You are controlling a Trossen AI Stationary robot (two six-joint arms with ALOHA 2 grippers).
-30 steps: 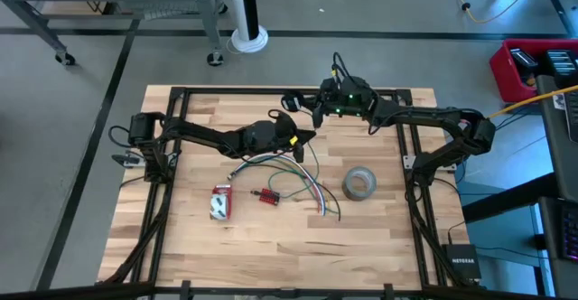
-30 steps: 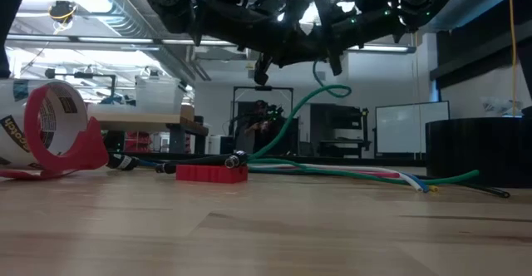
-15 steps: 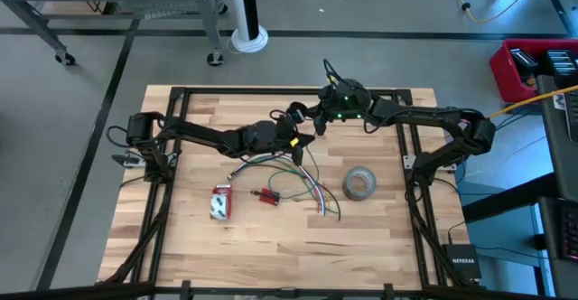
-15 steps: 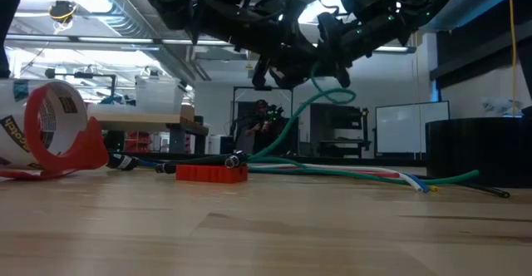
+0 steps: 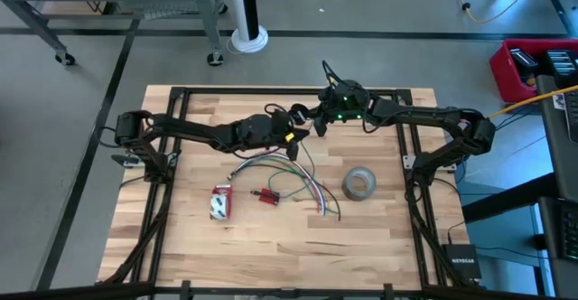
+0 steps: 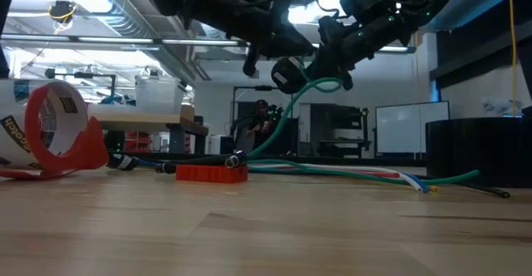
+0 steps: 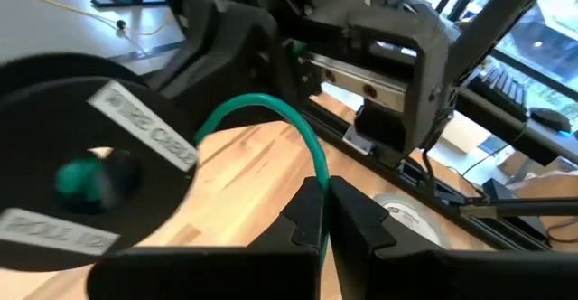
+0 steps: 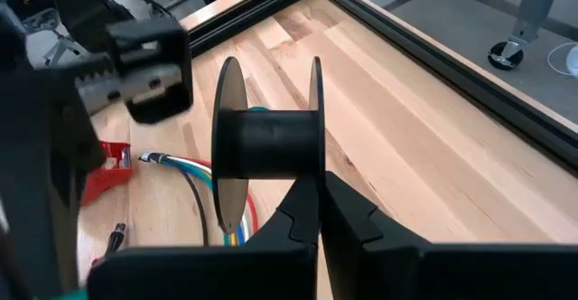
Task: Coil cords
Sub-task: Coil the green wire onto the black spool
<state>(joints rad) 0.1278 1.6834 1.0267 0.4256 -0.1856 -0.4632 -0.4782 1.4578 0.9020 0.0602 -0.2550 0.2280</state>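
Observation:
A teal-green cord (image 6: 281, 120) rises from a bunch of coloured cords (image 5: 293, 172) lying on the table, up to a black spool (image 8: 267, 146) held in the air over the table's far middle. My right gripper (image 8: 317, 211) is shut on the spool. My left gripper (image 7: 323, 211) is shut on the green cord right beside the spool's flange (image 7: 81, 169). In the high view the two grippers meet, the left gripper (image 5: 296, 130) just to the left of the right gripper (image 5: 313, 122). The cord's end at the spool is hidden. My left gripper pinches the green cord (image 7: 318, 175) between its two fingers, on the stretch just short of the spool. The cord arches over beyond the fingers to the spool and hangs down to the table behind them, slack. My right gripper pinches the rim of one spool flange (image 8: 314, 160) between its two fingers, coming from the table's right side. The spool is lifted clear of the table, its axle level and across the fingers.
A grey tape roll (image 5: 359, 184) lies to the right of the cords. A red connector (image 5: 266, 195) and a red-and-white tape dispenser (image 5: 219, 202) lie to the near left. A black frame (image 5: 271, 92) rims the table.
My right gripper has lowered the spool and brought it a little nearer, beside my left gripper. My left gripper has stayed nearly in place with the green cord, whose upper arch now reaches the spool. The cords on the table have stayed.

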